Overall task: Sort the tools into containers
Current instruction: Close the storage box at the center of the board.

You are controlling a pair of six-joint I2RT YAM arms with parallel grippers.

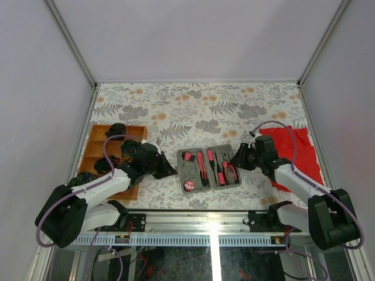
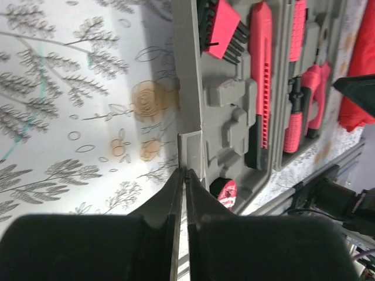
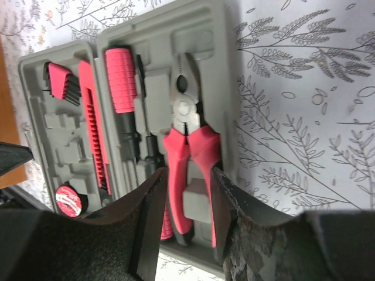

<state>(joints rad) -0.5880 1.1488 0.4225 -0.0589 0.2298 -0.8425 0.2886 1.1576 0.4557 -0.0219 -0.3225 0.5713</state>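
The grey hinged case (image 1: 208,175) lies open in the middle of the table. It holds pink-handled pliers (image 3: 187,140), a pink screwdriver (image 3: 121,76), a pink knife-like tool (image 3: 94,123), a pink bit holder (image 3: 58,79) and a round pink disc (image 3: 69,201). My right gripper (image 3: 187,181) is open, with its fingers on either side of the pliers' handles; in the top view it (image 1: 239,157) is at the case's right edge. My left gripper (image 2: 183,171) is shut and empty, with its tips at the case's left edge (image 2: 190,140); in the top view it (image 1: 170,171) is beside the case. The wooden tray (image 1: 94,149) stands at the left.
A red cloth (image 1: 302,149) lies at the right, behind my right arm. The wooden tray holds several dark objects (image 1: 117,130). The table's near metal rail (image 1: 211,219) runs just in front of the case. White walls close in the sides and back.
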